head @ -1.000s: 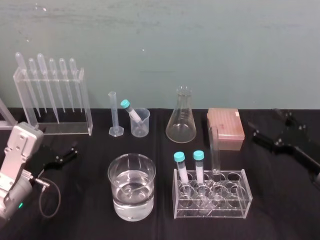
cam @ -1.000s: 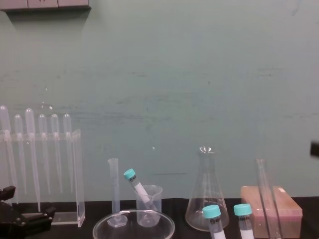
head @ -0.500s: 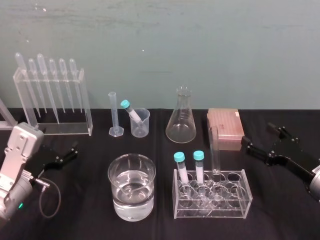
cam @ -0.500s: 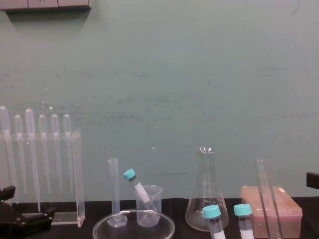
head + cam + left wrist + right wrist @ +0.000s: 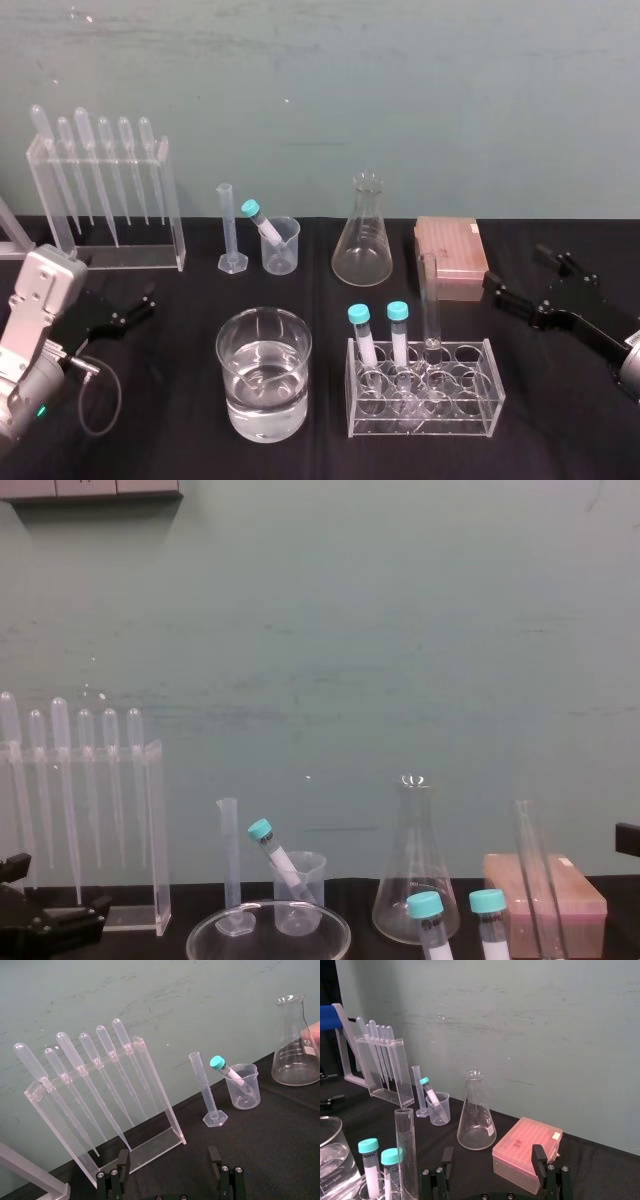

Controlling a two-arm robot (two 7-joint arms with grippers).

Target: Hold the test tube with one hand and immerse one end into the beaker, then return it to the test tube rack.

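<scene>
In the rack: test tube (image 5: 430,300) stands upright in a back-row hole of the clear rack (image 5: 425,420), front right on the table (image 5: 570,430); nothing grips it.
Same rack: 2 teal-capped tubes (image 5: 360,335) just left of it, shorter.
Beaker: (image 5: 235,410) left of the rack, near it but apart; more than half full of clear liquid, nothing dipped in.
L gripper: (image 5: 148,299) low at the table's left side, well apart from the beaker; fingers spread, nothing betw. them (left wrist view).
R gripper: (image 5: 520,272) right of the rack, tips pointing toward the pink box (image 5: 451,255); fingers spread wide, empty (right wrist view).
Head view: looks down on the rack holes & the liquid surface.
Chest view: side-on, w/ beaker rim, teal caps, test tube's open top above the caps.
Right wrist view: test tube close up, flask & pink box beyond it.
Back row: flask (image 5: 362,240), empty; small plastic beaker (image 5: 288,255) w/ a third capped tube (image 5: 252,209) leaning in it; grad. cylinder (image 5: 228,230) beside; pipette stand (image 5: 172,220) back left w/ 6 pipettes (image 5: 103,150) hanging.
In the way: pink box just behind the rack, near the R gripper.
</scene>
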